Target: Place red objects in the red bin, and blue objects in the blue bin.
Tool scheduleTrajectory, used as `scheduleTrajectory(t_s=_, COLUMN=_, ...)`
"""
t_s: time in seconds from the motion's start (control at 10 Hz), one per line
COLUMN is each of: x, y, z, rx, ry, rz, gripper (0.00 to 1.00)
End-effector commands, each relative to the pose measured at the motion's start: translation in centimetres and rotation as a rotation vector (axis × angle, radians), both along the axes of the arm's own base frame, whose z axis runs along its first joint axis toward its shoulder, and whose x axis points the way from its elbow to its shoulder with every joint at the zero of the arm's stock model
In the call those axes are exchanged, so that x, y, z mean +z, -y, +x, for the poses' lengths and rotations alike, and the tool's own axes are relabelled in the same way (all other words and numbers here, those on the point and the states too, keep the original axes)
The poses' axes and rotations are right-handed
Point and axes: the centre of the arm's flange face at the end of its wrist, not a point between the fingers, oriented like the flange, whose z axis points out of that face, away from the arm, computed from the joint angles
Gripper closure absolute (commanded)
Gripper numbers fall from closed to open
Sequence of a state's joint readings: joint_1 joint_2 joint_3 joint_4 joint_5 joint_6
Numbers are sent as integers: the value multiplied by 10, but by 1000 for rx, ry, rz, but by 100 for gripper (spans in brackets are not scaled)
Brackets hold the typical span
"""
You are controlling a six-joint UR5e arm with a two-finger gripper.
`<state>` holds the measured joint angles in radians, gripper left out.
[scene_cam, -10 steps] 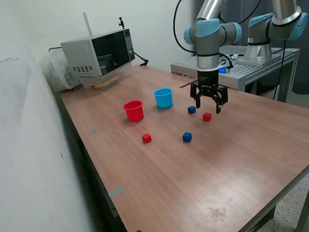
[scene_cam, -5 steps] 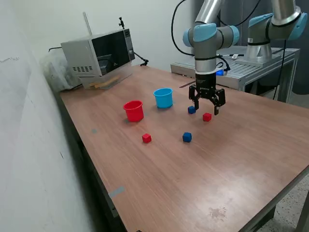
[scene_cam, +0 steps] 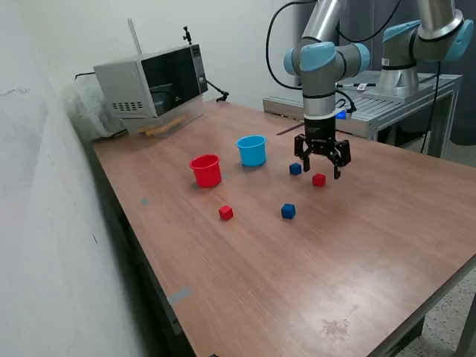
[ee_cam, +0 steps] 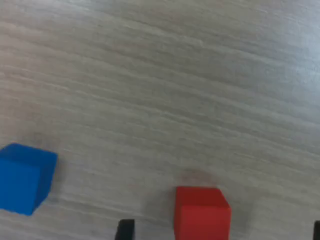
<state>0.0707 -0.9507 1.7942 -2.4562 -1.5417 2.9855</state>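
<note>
Left to right in the exterior view: red bin [scene_cam: 206,169] left of centre, a red cube [scene_cam: 225,213] below it, blue bin [scene_cam: 252,150] at centre, both bins empty as far as I can see. Then a blue cube [scene_cam: 288,211] lower centre, another blue cube [scene_cam: 295,169], and the target red cube [scene_cam: 318,179] right of centre on the tabletop [scene_cam: 357,245]. Tool [scene_cam: 322,165] hangs just above that cube, fingers spread wide, holding nothing. Wrist view: red cube [ee_cam: 202,213] at bottom centre between the dark fingertips [ee_cam: 125,230], blue cube [ee_cam: 25,177] at lower left. To do it well: descend straight, centre the cube, avoid nudging the nearby blue one, then close.
</note>
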Motion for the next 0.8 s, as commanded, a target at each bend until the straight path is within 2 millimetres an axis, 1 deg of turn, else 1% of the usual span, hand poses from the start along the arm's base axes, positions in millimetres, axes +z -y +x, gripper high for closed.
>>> scheduleTrajectory(t_s=0.0, x=-3, y=0, z=1, rx=17, ry=5, rz=1, gripper=0)
scheduleTrajectory(t_s=0.2, x=-2, y=0, z=1, rx=16, ry=2, rz=-1, gripper=0)
scheduleTrajectory(t_s=0.3, x=-1, y=1, z=0, rx=19, ry=-10, rz=-5, gripper=100)
scheduleTrajectory(t_s=0.7, x=0, y=3, z=-1, rx=21, ry=-15, rz=-8, gripper=100)
